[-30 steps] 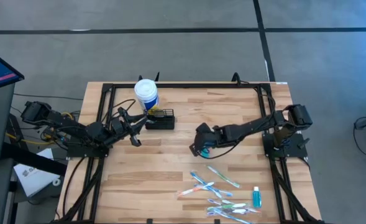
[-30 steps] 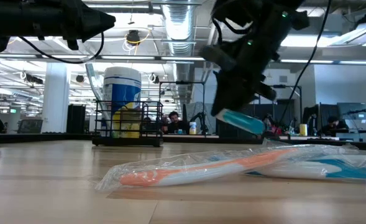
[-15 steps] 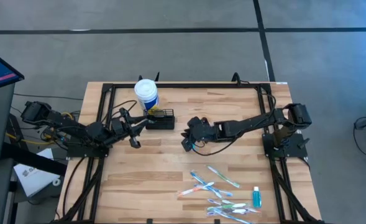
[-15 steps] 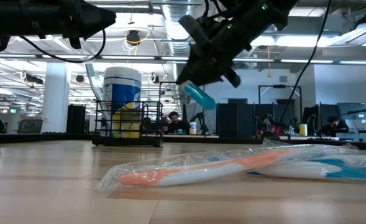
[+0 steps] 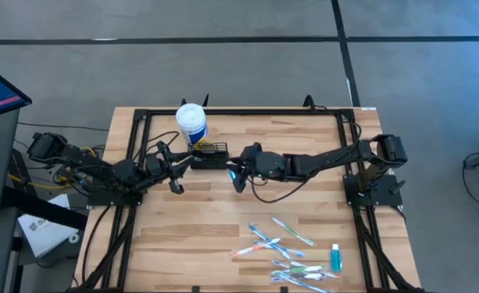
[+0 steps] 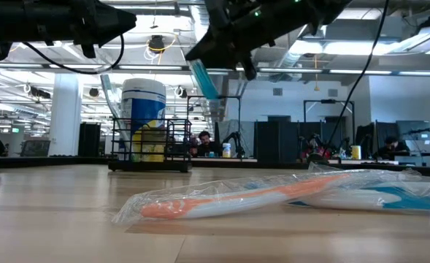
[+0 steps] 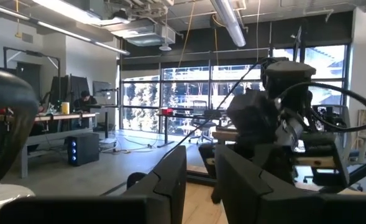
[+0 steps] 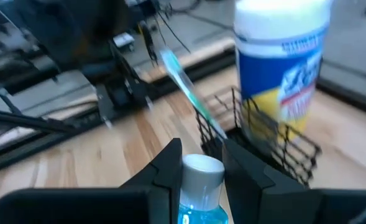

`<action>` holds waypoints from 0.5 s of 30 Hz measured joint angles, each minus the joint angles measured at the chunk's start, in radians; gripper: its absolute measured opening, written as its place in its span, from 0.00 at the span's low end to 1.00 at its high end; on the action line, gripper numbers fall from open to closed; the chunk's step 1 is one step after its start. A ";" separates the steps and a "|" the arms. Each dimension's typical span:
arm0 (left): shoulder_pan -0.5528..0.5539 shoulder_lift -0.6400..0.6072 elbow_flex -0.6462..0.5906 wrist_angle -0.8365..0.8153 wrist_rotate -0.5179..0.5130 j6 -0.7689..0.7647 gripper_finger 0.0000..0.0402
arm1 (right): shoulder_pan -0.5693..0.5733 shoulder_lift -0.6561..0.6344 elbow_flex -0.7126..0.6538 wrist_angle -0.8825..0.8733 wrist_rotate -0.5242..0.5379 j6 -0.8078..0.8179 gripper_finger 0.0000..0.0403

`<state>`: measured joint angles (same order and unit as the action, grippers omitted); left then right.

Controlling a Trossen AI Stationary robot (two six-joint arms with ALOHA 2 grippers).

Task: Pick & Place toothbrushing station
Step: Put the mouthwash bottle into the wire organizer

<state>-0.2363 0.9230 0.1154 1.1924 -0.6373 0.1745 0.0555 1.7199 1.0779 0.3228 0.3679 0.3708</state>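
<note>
The toothbrushing station [image 5: 211, 155] is a small black wire caddy at the table's far left. It stands on its base beside the white blue-labelled tub [image 5: 192, 122], and a toothbrush [image 8: 186, 81] stands in it. My right gripper [image 5: 237, 172] is just right of the caddy, above the table, shut on a small blue bottle [image 8: 201, 205] with a white cap. My left gripper [image 5: 174, 173] waits just left of the caddy; its fingers [image 7: 170, 180] stand a narrow gap apart and hold nothing. My right gripper pinches the blue bottle by its white cap [image 8: 202, 167] between its two fingers. The blue body hangs below the fingers. In the low view the bottle [image 6: 202, 79] hangs slanting below the gripper, lifted clear of the table.
Several wrapped toothbrushes [image 5: 284, 244] and another small blue bottle [image 5: 335, 259] lie at the near right; one wrapped brush [image 6: 236, 201] lies close in the low view. A black frame rail [image 5: 239, 112] runs along the table's far edge. Bare wood lies mid-table.
My right gripper has carried the blue bottle toward the table's left, up to the caddy, and higher in the low view. The bottle has turned from lying nearly level to hanging steeply.
</note>
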 joint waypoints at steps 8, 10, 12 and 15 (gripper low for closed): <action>0.000 0.000 0.000 0.000 0.018 0.000 0.20 | -0.016 0.013 0.000 0.126 0.030 -0.126 0.20; 0.000 0.000 0.000 0.000 0.018 0.000 0.20 | -0.027 0.035 0.001 0.170 0.030 -0.145 0.20; 0.000 0.000 0.001 0.000 0.018 0.000 0.20 | -0.040 0.071 0.001 0.245 0.025 -0.167 0.20; 0.000 0.000 0.001 0.000 0.018 0.000 0.20 | -0.059 0.128 0.001 0.355 0.026 -0.219 0.20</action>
<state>-0.2363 0.9229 0.1162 1.1923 -0.6197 0.1745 -0.0035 1.8482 1.0786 0.6774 0.3935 0.1515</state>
